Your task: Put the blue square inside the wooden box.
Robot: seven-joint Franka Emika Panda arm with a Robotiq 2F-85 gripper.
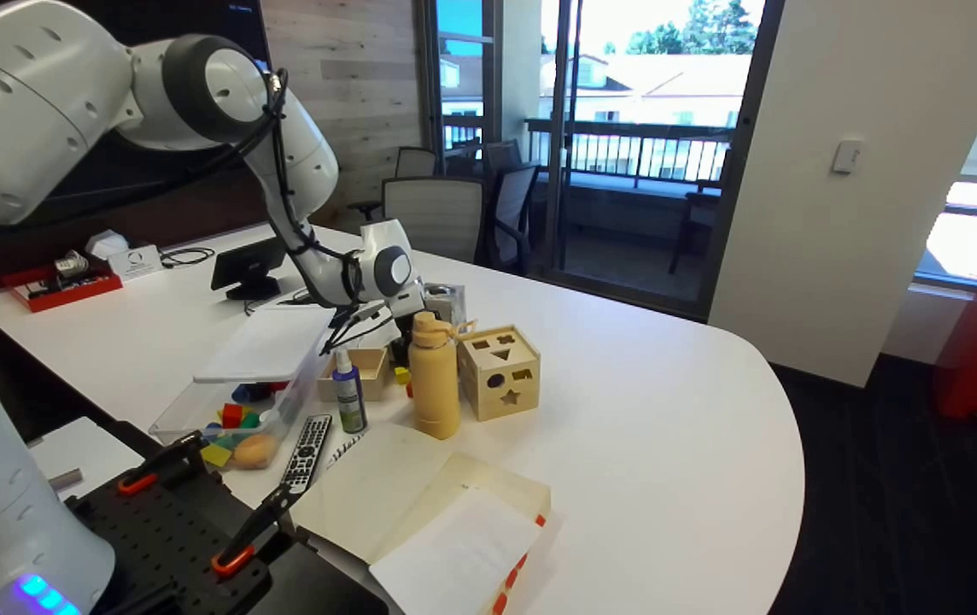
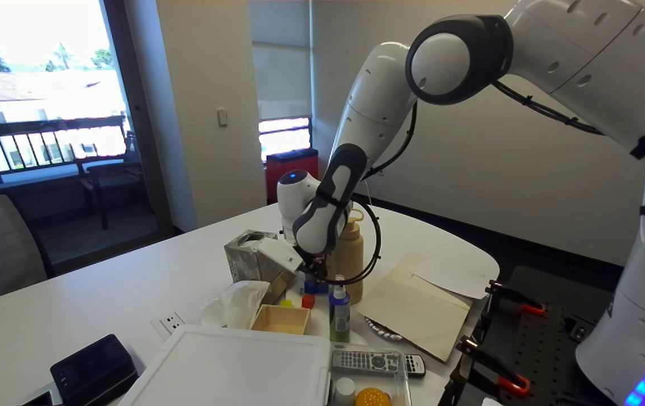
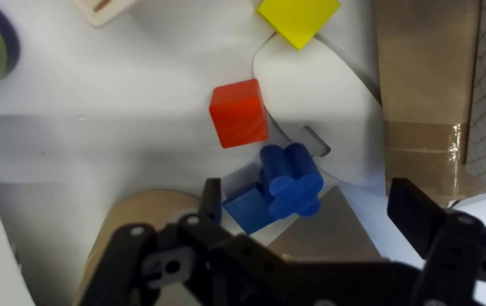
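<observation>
While the gripper (image 3: 306,193) hangs with its fingers (image 3: 212,197) spread wide, nothing is held between them. The blue square (image 3: 249,211) lies within their span in the wrist view, though well off centre: it sits near the left finger and well apart from the right one. Just to its right is the flower-shaped blue block (image 3: 296,197), which takes up the middle of the span; whether the two touch is hard to tell. The square has no clear long axis, and its sides run askew to the line along which the fingers would close, so that a corner points toward the left finger. The coming move probably calls for a shift to the left and some turn of the gripper, to bring flat sides to the fingers and leave the flower-shaped blue block out; closing from here could well pinch both together. The red block (image 3: 241,119) lies on the far side and seems less likely to interfere. In an exterior view the wooden box (image 1: 509,377) stands just right of the yellow bottle (image 1: 435,376), which a loaded gripper would presumably have to clear.
</observation>
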